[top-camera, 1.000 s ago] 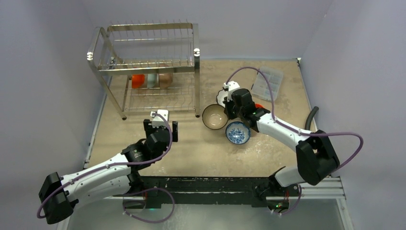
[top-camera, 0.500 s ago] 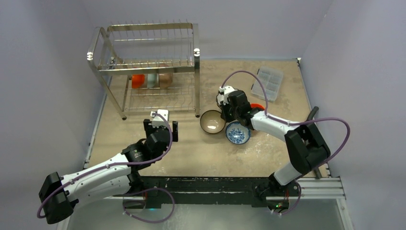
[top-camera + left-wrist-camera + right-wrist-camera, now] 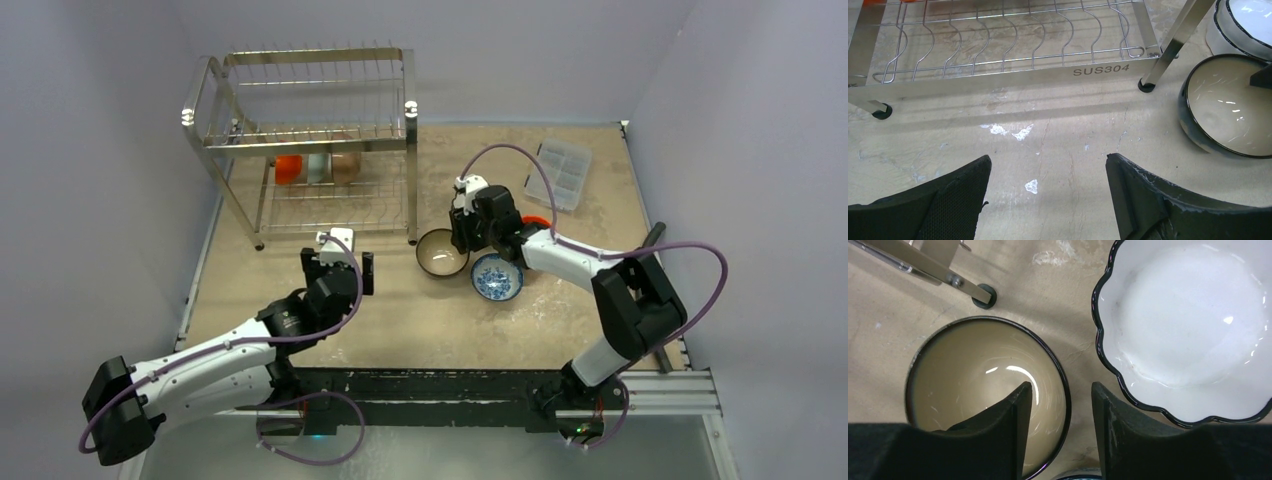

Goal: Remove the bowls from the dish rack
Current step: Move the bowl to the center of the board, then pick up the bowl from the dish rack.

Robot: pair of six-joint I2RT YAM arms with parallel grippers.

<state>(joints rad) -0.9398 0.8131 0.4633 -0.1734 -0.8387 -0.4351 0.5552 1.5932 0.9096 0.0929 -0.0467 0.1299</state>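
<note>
From overhead, the whole worktop (image 3: 400,330) is in sight. The dish rack (image 3: 310,130), a two-tier frame of shiny steel tube and wire, stands at the far left. Three bowls sit side by side at the back of its lower tier: an orange bowl (image 3: 288,168), a pale teal bowl (image 3: 317,167) and a brown bowl (image 3: 346,167). To the right of the rack a dark-rimmed tan bowl (image 3: 443,255) sits upright. A blue-patterned bowl (image 3: 497,277) is just beside it. An orange sliver (image 3: 538,221) shows behind the right arm, too hidden to name. A clear compartment box (image 3: 560,175) lies at the far right.

Only the wrist views show the white scalloped bowl (image 3: 1188,325), black-edged and upright next to the tan one; from overhead the arm covers it. The right wrist view also settles the right gripper (image 3: 1061,388). Its jaws stand parted astride the tan bowl's rim, one finger inside and one outside. There is a gap on each side, so nothing is pinched.

The left wrist view shows the left gripper (image 3: 1048,160) with its jaws spread wide over the worktop, holding nothing. It faces the rack's front rail (image 3: 1048,75), stamped SUS304, and a black foot (image 3: 1148,86).

That makes three bowls in the rack and three plainly upright on the worktop.
</note>
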